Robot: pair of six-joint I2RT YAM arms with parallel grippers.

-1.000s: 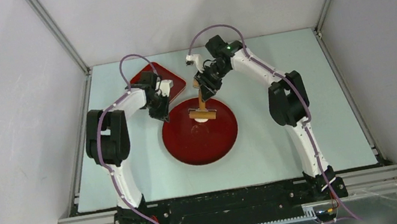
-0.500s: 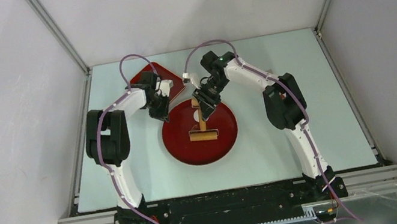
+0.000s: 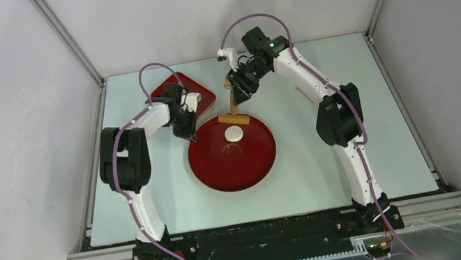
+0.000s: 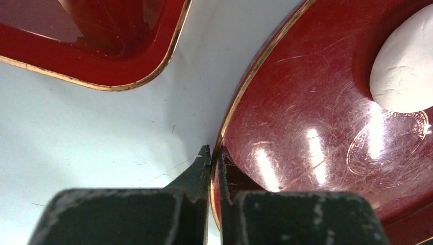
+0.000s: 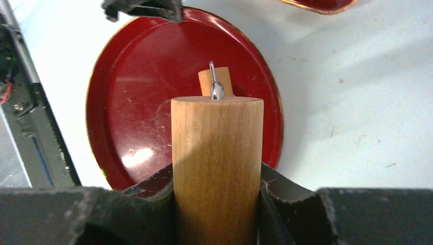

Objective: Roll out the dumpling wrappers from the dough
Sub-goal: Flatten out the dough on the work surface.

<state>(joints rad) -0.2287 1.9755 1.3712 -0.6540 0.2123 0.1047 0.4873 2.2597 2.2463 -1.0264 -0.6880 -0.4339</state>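
Observation:
A white dough disc lies flat on the far half of the round red plate. It also shows in the left wrist view. My right gripper is shut on the wooden handle of a small T-shaped roller. The roller's head is at the plate's far rim, just beyond the disc. My left gripper is shut on the plate's left rim, one finger inside and one outside. The handle hides the disc in the right wrist view.
A square red tray sits on the pale table behind the left gripper, also in the left wrist view. The plate fills the middle of the right wrist view.
The roller went from the dough toward the near side of the plate, then drew back to the far rim, uncovering the disc. The left gripper has not moved.

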